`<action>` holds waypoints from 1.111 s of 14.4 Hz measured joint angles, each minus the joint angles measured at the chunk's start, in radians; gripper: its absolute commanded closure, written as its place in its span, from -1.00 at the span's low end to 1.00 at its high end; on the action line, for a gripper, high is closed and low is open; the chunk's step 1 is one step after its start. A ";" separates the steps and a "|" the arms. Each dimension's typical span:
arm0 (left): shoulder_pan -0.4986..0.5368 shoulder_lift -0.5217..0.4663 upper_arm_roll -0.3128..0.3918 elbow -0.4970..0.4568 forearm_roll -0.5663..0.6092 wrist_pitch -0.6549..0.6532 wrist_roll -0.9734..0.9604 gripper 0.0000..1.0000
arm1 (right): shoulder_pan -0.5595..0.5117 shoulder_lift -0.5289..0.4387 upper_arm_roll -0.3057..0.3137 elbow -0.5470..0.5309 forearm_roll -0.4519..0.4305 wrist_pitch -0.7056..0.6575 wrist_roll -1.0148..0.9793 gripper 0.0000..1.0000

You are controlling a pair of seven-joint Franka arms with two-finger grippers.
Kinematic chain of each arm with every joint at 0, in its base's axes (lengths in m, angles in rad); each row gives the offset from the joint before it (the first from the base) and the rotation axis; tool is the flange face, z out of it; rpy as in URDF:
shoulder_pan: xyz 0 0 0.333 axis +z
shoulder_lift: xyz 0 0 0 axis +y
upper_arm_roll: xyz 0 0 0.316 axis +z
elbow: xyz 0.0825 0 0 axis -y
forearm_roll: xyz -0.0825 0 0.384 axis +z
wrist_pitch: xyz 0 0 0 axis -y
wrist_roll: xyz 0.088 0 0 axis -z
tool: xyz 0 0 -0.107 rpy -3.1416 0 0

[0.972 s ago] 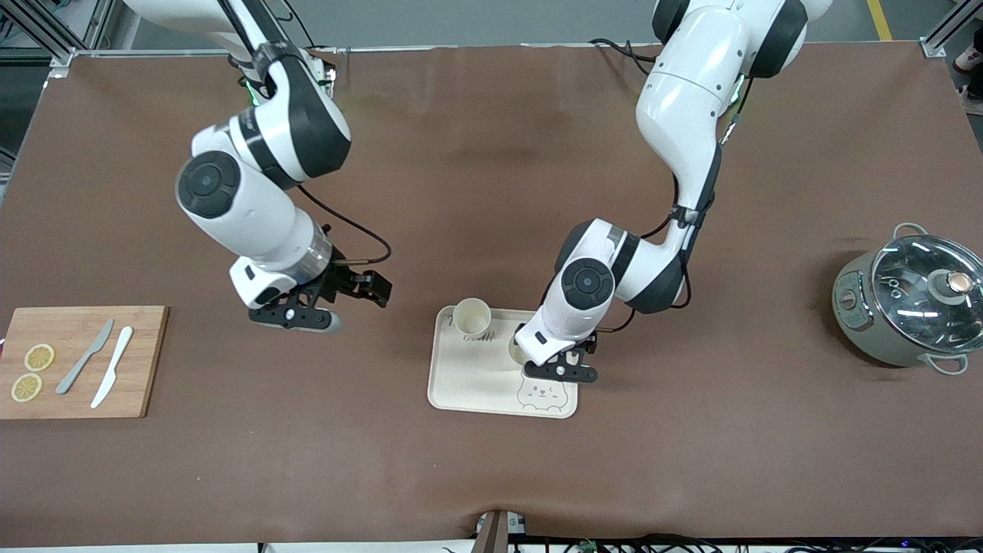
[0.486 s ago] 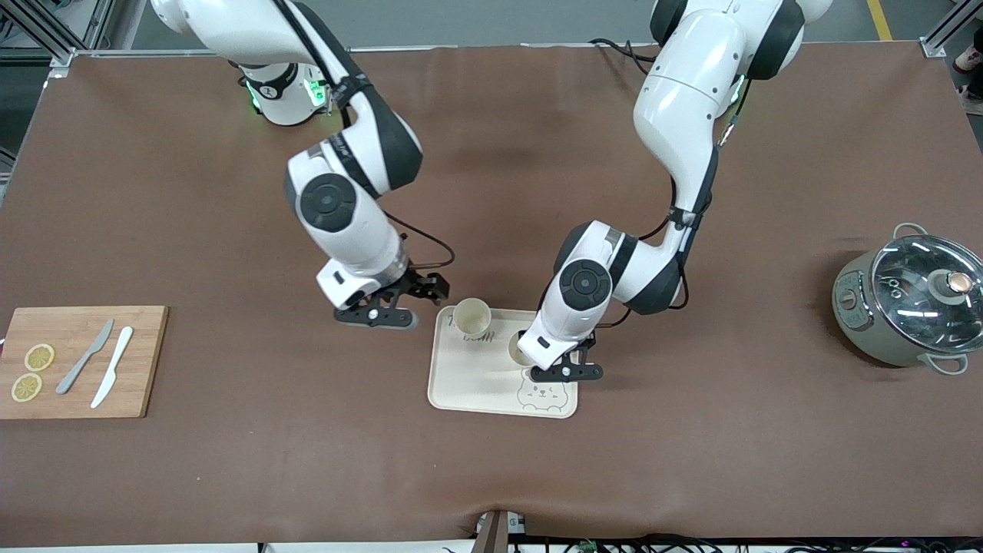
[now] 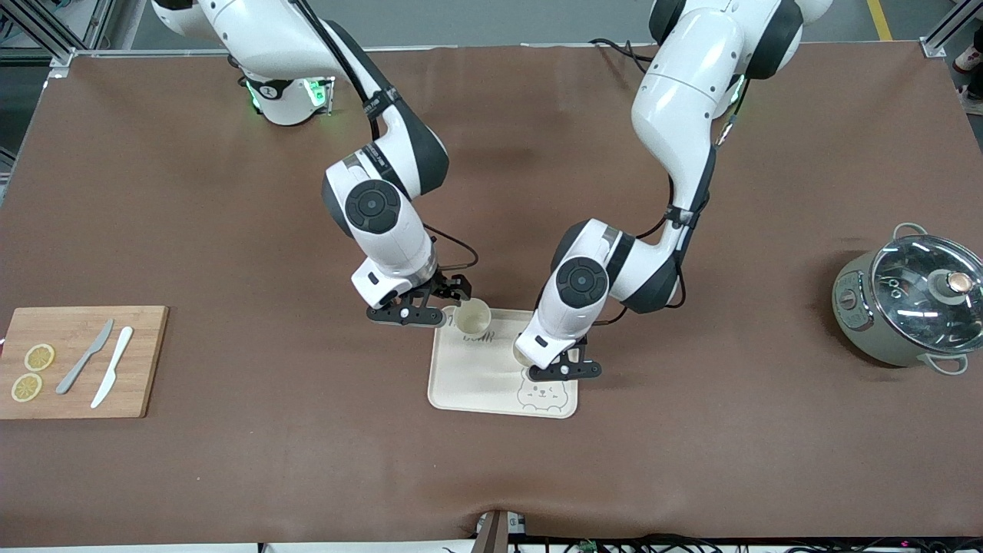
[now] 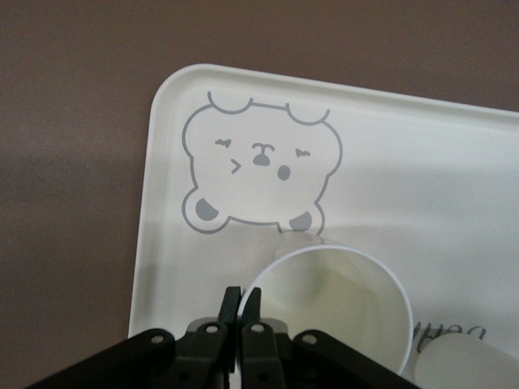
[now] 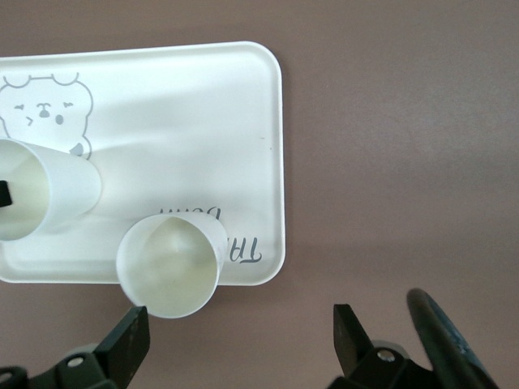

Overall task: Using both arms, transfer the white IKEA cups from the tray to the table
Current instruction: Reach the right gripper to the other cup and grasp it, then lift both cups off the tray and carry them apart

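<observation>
Cream tray point(image 3: 468, 384) w/ bear print sits mid-table, both white cups on it. Left gripper point(image 3: 563, 372) is down over the tray's end toward the left arm, just above the bear drawing — jaws pinched tight on the rim of one cup point(image 4: 340, 300), one finger inside the wall, one outside, per the left wrist view. In the front view that cup point(image 3: 520, 353) is mostly hidden under the left arm's wrist; only a sliver of rim shows.

Second cup point(image 3: 471, 316) stands upright at the tray corner farthest from the front camera, toward the right arm's end, next to the printed lettering. Right gripper point(image 3: 430, 306) hangs low just beside that corner, jaws spread wide, nothing held; in the right wrist view the second cup point(image 5: 170, 263) sits just ahead of the open fingers point(image 5: 130, 340), not yet between them.

Also on the table: wooden cutting board point(image 3: 142, 361) at the right arm's end w/ two lemon slices point(image 3: 32, 372), a grey knife point(image 3: 84, 356) & a white knife point(image 3: 112, 366). Grey pot point(image 3: 883, 322) w/ glass lid point(image 3: 925, 286) at the left arm's end — well apart from the tray.
</observation>
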 measured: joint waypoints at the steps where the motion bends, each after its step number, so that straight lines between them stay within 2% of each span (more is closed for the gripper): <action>1: 0.003 0.000 0.001 0.001 0.000 0.001 0.000 1.00 | 0.000 0.008 0.000 0.000 -0.005 0.009 0.001 -1.00; 4: 0.014 -0.017 0.007 0.018 0.000 -0.029 0.000 1.00 | 0.008 0.033 0.000 0.001 -0.008 0.035 0.001 -1.00; 11: 0.049 -0.216 0.015 0.023 0.004 -0.361 0.035 1.00 | 0.017 0.064 0.000 0.002 -0.027 0.078 0.005 -1.00; 13: 0.080 -0.260 0.016 -0.008 0.033 -0.396 0.083 1.00 | 0.017 0.074 0.000 0.002 -0.027 0.096 0.005 -1.00; 16: 0.137 -0.362 0.018 -0.120 0.056 -0.398 0.166 1.00 | 0.017 0.085 -0.001 0.004 -0.028 0.115 0.005 -1.00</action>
